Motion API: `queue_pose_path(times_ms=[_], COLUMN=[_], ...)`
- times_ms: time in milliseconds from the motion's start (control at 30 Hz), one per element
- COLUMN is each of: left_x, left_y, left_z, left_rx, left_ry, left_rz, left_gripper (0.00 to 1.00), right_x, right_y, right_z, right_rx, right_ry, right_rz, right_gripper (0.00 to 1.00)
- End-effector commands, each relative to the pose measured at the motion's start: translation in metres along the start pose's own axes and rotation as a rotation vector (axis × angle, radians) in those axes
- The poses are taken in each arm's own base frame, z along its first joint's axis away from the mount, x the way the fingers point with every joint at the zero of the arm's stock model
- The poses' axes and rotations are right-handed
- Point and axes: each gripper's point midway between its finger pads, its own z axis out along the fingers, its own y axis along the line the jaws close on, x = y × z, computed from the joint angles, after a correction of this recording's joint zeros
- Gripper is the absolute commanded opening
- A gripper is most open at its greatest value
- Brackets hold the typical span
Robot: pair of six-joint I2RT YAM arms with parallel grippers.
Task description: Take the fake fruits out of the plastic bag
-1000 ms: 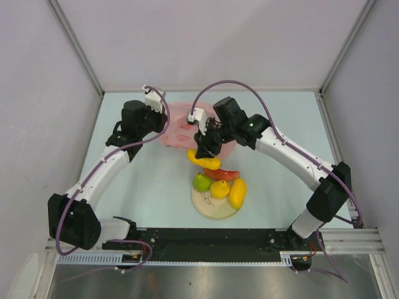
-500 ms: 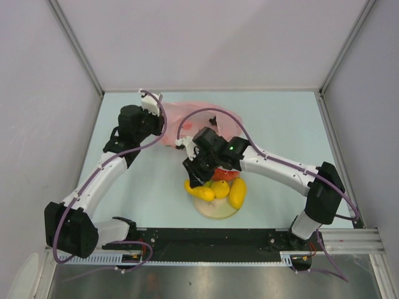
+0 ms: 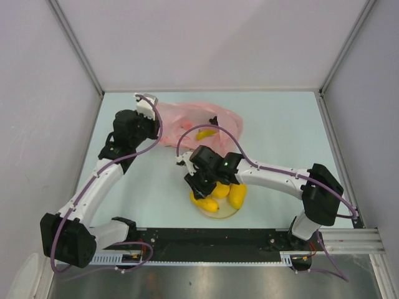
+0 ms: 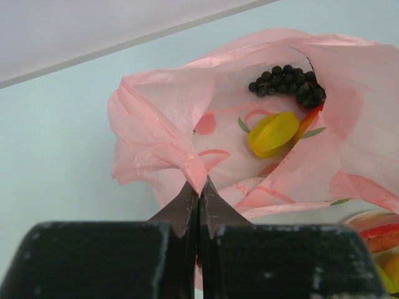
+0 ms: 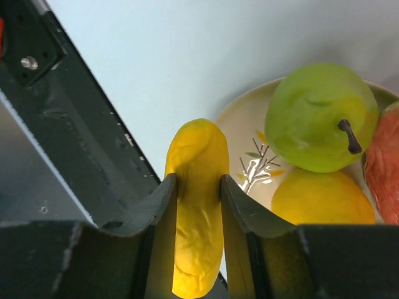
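Right wrist view: banana (image 5: 196,156) over the plate's (image 5: 232,115) rim
Firmly clamped by the right gripper (image 5: 198,182), it hangs beside the pear (image 5: 321,118) where the plate looks least crowded, with the black rail (image 5: 81,143) close on its other side. Beyond the plate, the left gripper (image 4: 198,187) pinches the plastic bag (image 4: 156,118) lip, likely to hold the mouth open; a grape bunch (image 4: 288,81) and a yellow fruit (image 4: 273,134) wait inside.
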Motion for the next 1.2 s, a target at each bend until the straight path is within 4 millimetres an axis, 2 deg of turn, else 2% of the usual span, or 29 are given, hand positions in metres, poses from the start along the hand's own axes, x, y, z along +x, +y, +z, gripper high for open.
queue_pose_path(times_ms=[0, 233, 367, 600, 733, 833, 900, 1033, 1133, 1167], left_x=[0.003, 0.02, 0.023, 0.027, 0.031, 0.031, 0.03, 0.028, 0.027, 0.026], left_y=[0.0, -0.002, -0.005, -0.006, -0.008, -0.009, -0.01, -0.011, -0.011, -0.012], left_z=[-0.008, -0.011, -0.013, -0.014, -0.014, -0.013, -0.013, -0.014, -0.015, -0.015], left_rx=[0.001, 0.008, 0.023, 0.025, 0.033, 0.04, 0.045, 0.051, 0.054, 0.056], left_ry=[0.001, 0.027, 0.022, 0.023, 0.029, 0.029, 0.027, 0.03, 0.037, 0.039], left_rz=[-0.013, -0.013, -0.019, -0.022, -0.028, -0.028, -0.031, -0.032, -0.033, -0.032], left_gripper=[0.0, 0.0, 0.0, 0.0, 0.0, 0.0, 0.0, 0.0, 0.0, 0.0], right_x=[-0.015, -0.004, 0.0, 0.007, 0.006, 0.008, 0.008, 0.007, -0.002, 0.001], right_y=[-0.003, -0.002, -0.003, -0.012, -0.014, -0.011, -0.007, 0.001, 0.013, 0.016], right_z=[-0.001, 0.019, 0.029, 0.034, 0.032, 0.033, 0.031, 0.023, 0.003, -0.004], right_rx=[0.025, 0.051, 0.073, 0.108, 0.118, 0.096, 0.081, 0.045, -0.002, -0.017], right_ry=[-0.099, -0.114, -0.115, -0.105, -0.114, -0.108, -0.104, -0.115, -0.147, -0.133], right_rz=[0.004, -0.033, -0.043, -0.028, -0.024, -0.022, -0.016, -0.024, -0.075, -0.092], right_gripper=[0.26, 0.27, 0.28, 0.37, 0.42, 0.56, 0.61, 0.61, 0.61, 0.61])
